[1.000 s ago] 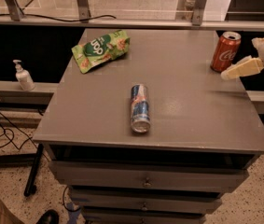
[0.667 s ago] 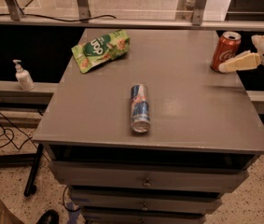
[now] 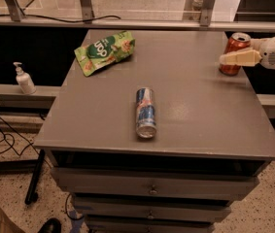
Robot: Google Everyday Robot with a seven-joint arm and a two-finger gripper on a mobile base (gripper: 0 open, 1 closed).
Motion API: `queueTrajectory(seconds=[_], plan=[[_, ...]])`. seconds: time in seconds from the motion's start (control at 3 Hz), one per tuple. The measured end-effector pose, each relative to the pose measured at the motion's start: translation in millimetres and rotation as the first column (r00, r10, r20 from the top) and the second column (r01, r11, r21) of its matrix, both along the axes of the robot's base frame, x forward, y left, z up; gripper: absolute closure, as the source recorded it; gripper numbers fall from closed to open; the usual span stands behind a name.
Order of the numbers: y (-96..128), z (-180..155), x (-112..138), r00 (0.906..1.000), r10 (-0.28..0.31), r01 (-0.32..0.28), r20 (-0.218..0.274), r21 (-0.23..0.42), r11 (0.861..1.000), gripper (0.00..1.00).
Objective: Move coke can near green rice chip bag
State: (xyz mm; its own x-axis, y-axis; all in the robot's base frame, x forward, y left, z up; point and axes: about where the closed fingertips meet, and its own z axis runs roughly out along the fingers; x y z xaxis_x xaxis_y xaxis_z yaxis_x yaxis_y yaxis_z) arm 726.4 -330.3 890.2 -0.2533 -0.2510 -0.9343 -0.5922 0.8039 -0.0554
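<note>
— Standing beside that grey table (image 3: 200, 110), where did you see the gripper?

— The gripper (image 3: 235, 57) was at the far right corner of the table top, entering from the right side. It was at the height of the coke can (image 3: 236, 42), and its pale tip crossed in front of the middle of the can.

— Was it holding the can?

— I could not tell. From where I stood the gripper overlapped the can, but whether it pressed on it or was loose around it was hidden from me.

— And the can itself?

— It stood upright close to the right edge, with the silver top up.

— Where was the green rice chip bag (image 3: 105, 51)?

— It lay flat near the far left corner, well apart from the coke can, with almost the whole width of the table between them.

— Anything else on the top?

— One blue-and-silver can (image 3: 146, 111) lay on its side near the middle, its length pointing from the back to the front edge. It touched neither the bag nor the red can.

— And around the table?

— Drawers (image 3: 151, 188) were under the top. A white pump bottle (image 3: 24, 79) stood on a low ledge to the left, and some dark cables (image 3: 1, 140) lay on the floor below it.
</note>
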Motion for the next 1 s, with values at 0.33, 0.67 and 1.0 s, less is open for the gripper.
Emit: queueTrajectory(seconds=[0.33,0.67,1.0], plan=[[7,-5,4,0.9998,0.013,-0.013,-0.012,0.020,1.000,0.42],[23,0,4,0.9979,0.064,-0.064,-0.004,0.029,0.998,0.65],[55,19,10,0.9885,0.145,-0.147,0.041,0.039,0.988,0.88]])
